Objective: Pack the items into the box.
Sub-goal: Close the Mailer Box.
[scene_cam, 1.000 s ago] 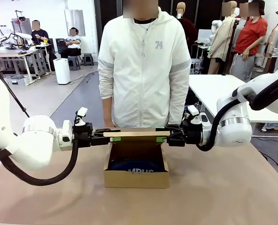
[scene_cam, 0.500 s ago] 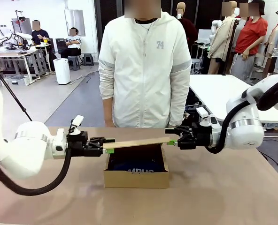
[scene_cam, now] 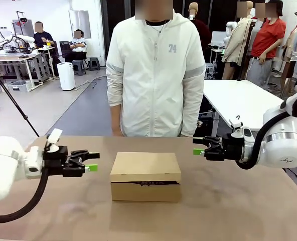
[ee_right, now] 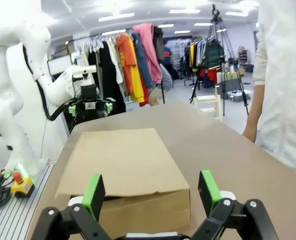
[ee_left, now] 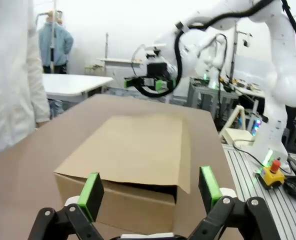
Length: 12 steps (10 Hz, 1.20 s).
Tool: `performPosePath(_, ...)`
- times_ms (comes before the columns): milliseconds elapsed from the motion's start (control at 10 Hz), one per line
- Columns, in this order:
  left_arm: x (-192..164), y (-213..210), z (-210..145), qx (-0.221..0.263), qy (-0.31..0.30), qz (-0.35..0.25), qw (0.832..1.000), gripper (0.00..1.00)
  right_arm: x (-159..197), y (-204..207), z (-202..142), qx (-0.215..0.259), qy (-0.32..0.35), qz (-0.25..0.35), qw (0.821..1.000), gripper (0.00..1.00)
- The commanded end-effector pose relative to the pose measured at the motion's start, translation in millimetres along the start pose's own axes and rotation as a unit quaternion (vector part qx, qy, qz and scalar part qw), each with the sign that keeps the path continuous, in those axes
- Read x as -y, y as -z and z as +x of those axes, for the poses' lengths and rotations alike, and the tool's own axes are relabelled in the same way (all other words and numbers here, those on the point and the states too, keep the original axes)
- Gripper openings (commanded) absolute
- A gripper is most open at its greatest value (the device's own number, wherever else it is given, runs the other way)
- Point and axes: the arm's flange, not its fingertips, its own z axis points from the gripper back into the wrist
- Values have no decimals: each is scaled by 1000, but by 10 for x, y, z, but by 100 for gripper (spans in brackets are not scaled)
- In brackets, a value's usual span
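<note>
1. Since the earlier frames the flap has gone from raised between the two grippers to lying flat, so the box (scene_cam: pixel 145 176) now sits closed at the centre of the front view, and the pouch seen inside it before is covered.
2. Both arms have drawn back: the left gripper (scene_cam: pixel 90 161) is now at centre left, the right gripper (scene_cam: pixel 199 146) at centre right, each well apart from the box.
3. Both grippers are released, jaws spread wide and empty; in each wrist view the green pads (ee_left: pixel 92 189) stand far apart with the box between them, farther off.
4. The box is plain brown corrugated cardboard, shallow and rectangular; the flap's front edge leaves a thin dark gap above the front wall.
5. The table (scene_cam: pixel 229 201) is a matte brown surface.
6. A person (scene_cam: pixel 153 75) in a white zip jacket stands at the far edge, upper centre, in a workshop with white tables and clothes racks.
</note>
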Motion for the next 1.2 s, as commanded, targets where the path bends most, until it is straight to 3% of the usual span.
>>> performPosePath(0,21,123,60,56,27,35,997,100,-82,371,99,16,10,-22,1000,100)
performPosePath(200,-75,467,130,29,37,7,999,100,-139,758,135,-21,-7,1,1000,100)
performPosePath(500,-303,994,37,-57,51,-52,996,100,-288,1107,3,-111,-80,37,990,100)
performPosePath(600,-355,1076,-46,-87,47,-46,994,100,-319,1142,-45,-129,-82,49,987,100)
performPosePath(1100,-440,1166,-357,-115,13,-66,991,100,-314,1203,-287,-211,-70,83,971,100)
